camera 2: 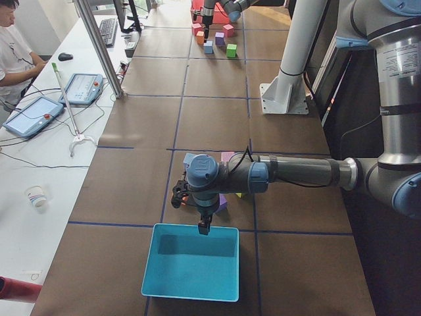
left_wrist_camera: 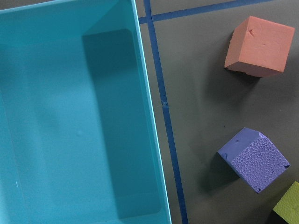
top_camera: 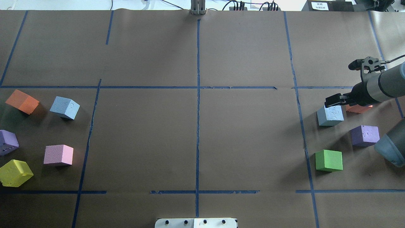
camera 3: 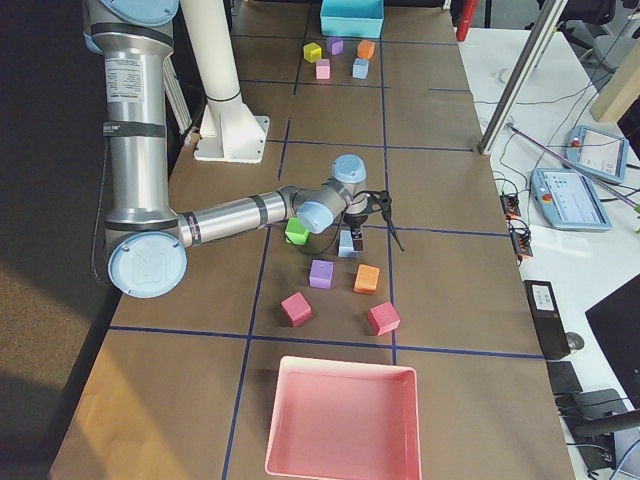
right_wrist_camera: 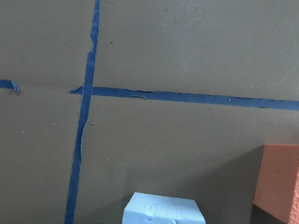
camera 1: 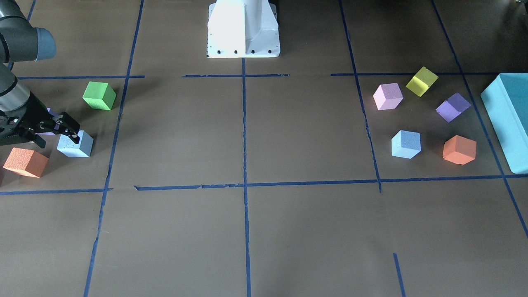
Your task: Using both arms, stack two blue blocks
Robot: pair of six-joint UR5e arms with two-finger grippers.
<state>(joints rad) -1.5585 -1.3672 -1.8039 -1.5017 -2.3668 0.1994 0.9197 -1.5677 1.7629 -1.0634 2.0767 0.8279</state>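
Note:
One light blue block lies on the robot's right side of the table; it also shows in the overhead view and at the bottom of the right wrist view. My right gripper hangs just over its edge with its jaws apart, holding nothing. The second light blue block lies on the robot's left side. My left gripper shows only in the exterior left view, above the rim of the teal box. I cannot tell whether it is open or shut.
Orange, green and purple cubes lie close around the right block. Pink, yellow, purple and orange cubes surround the left block. A pink tray sits at the right end.

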